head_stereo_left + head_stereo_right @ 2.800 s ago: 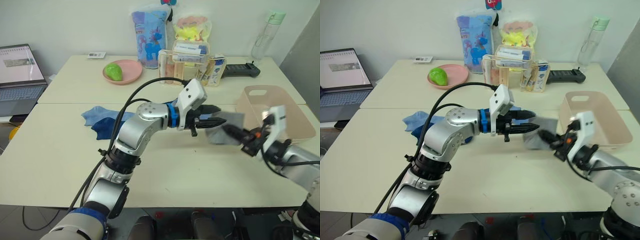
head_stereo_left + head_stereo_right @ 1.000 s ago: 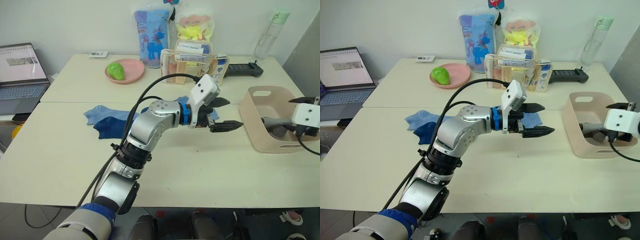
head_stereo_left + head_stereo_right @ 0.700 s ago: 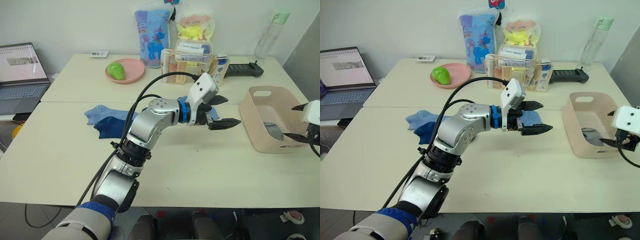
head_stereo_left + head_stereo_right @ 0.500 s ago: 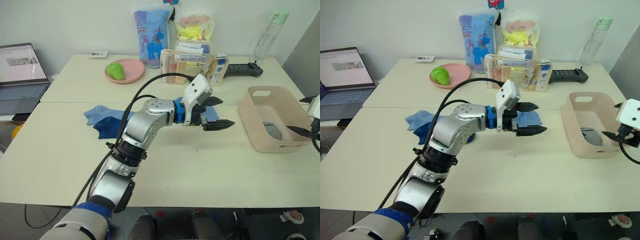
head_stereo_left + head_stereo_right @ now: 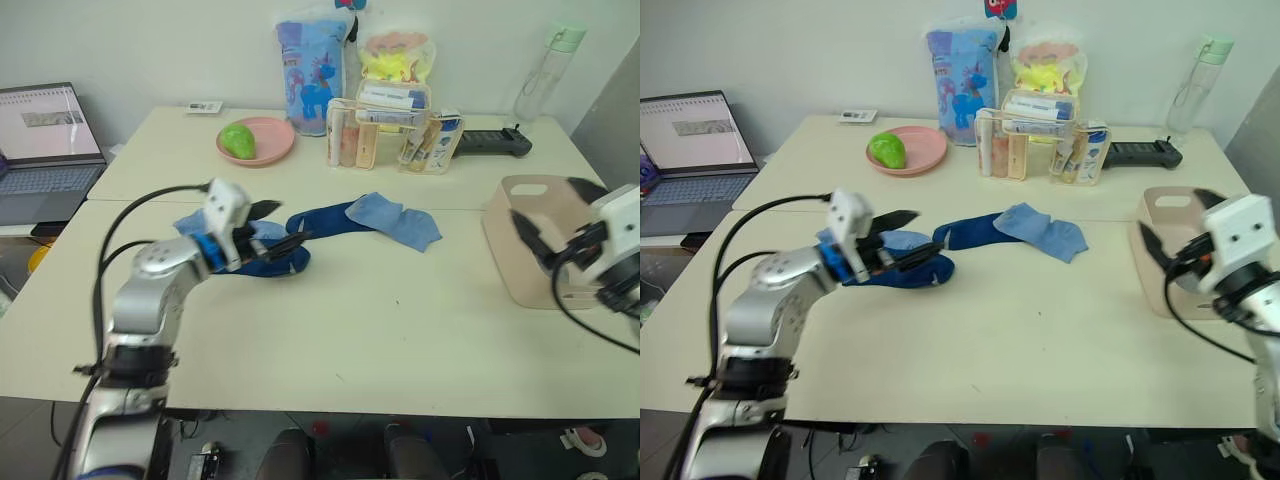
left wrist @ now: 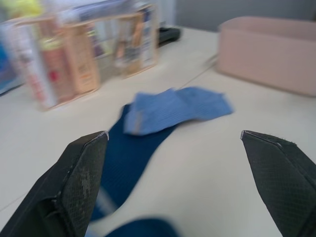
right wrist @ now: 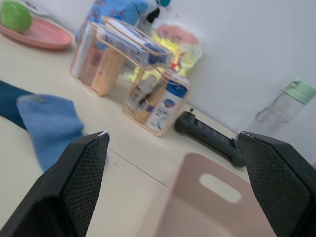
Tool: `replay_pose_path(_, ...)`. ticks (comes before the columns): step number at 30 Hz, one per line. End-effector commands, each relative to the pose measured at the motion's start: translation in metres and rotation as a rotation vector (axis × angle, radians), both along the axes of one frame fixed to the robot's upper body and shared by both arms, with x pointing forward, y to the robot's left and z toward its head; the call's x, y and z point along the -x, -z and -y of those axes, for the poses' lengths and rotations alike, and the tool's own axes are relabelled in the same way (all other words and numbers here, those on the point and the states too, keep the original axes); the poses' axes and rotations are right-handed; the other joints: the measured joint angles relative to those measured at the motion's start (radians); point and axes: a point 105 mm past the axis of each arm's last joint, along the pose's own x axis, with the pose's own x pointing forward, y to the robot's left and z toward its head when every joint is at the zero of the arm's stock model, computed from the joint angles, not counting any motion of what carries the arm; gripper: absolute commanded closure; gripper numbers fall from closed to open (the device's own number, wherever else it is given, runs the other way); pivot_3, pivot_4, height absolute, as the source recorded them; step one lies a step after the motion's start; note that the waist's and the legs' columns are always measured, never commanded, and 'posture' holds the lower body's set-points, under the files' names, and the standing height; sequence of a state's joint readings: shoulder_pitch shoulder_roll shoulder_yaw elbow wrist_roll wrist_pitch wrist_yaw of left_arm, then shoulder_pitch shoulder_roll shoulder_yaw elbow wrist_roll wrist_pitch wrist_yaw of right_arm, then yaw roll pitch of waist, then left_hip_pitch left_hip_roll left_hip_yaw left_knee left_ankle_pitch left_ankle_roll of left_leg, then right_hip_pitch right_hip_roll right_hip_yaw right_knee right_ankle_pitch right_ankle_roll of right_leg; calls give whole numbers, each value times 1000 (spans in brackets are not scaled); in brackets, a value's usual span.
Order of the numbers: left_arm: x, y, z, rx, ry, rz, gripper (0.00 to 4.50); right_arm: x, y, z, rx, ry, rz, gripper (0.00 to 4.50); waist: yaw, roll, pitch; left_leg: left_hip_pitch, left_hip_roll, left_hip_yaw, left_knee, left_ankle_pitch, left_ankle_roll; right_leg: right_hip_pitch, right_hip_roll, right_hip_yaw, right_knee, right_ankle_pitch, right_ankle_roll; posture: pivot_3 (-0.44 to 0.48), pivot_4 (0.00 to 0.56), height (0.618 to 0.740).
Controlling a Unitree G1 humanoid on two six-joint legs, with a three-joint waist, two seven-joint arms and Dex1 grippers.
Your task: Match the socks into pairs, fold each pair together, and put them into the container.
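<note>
no writing on the bottles in the clear organiser can be read. the left gripper hovers with fingers spread over the dark navy socks, well apart from the container. a light blue sock lies between the navy socks and the container, with bare table around it. the right gripper, fingers spread and holding nothing, sits at the container's near rim.

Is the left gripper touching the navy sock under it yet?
Cannot tell. In the right eye view the left gripper, fingers open, overlaps the navy sock. The left wrist view shows navy fabric between the fingers, but neither shows contact or a gap plainly.
</note>
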State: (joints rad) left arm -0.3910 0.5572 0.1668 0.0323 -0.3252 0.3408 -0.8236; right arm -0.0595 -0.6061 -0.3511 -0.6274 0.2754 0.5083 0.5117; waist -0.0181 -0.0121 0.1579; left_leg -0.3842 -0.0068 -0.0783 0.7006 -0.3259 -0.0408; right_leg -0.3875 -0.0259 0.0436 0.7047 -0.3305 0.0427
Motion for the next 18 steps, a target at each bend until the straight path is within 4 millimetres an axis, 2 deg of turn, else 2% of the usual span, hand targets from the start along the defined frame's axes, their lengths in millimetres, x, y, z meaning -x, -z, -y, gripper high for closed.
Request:
replay_pose_path(1, 9, 2, -32, -44, -109, 48, 0, 9, 16, -26, 14, -78, -38, 56, 5, 0, 0, 0, 0, -1, 0, 0, 0, 0, 0, 0, 0, 0, 0, 0, 150, 703)
replay_pose_path(4, 25, 20, -53, -74, -150, 7, 0, 16, 42, -43, 26, -145, -111, 56, 7, 0, 0, 0, -1, 0, 0, 0, 0, 0, -1, 0, 0, 0, 0, 0, 150, 703)
replay_pose_path(5, 28, 24, -55, -82, -150, -2, 0, 18, 46, -46, 30, -158, -127, 56, 8, 0, 0, 0, -1, 0, 0, 0, 0, 0, 0, 0, 0, 0, 0, 0, 150, 703)
replay_pose_path(7, 45, 47, -70, -138, -172, -70, 0, 26, 69, -49, 78, -206, -203, 56, 9, 0, 0, 0, -1, 0, 0, -1, 2, 0, 0, -1, 0, 0, 0, 0, 150, 703)
replay_pose_path(9, 60, 63, -83, -119, -186, -161, 0, 38, 88, -48, 119, -264, -285, 56, 8, 0, 0, 2, -1, 1, -2, -2, 3, 1, 0, -1, 0, 0, 0, 0, 150, 703)
replay_pose_path(11, 71, 70, -90, -90, -180, -222, 0, 43, 93, -44, 94, -273, -319, 56, 8, -1, 0, 2, 0, 0, -2, -2, 4, 1, 0, -1, 0, 0, 0, 0, 150, 703)
replay_pose_path(14, 83, 80, -91, -115, -143, -290, 0, 46, 93, -46, 86, -293, -345, 56, 7, -1, 0, 3, 0, 0, -2, -2, 4, 1, 0, -1, 1, 0, 0, 0, 150, 703)
replay_pose_path(18, 79, 71, -81, -83, -118, -273, 0, 44, 86, -60, 68, -335, -347, 56, 4, -1, 0, 5, 0, -1, -2, -2, 4, 3, 0, -1, 2, 0, 0, 0, 150, 703)
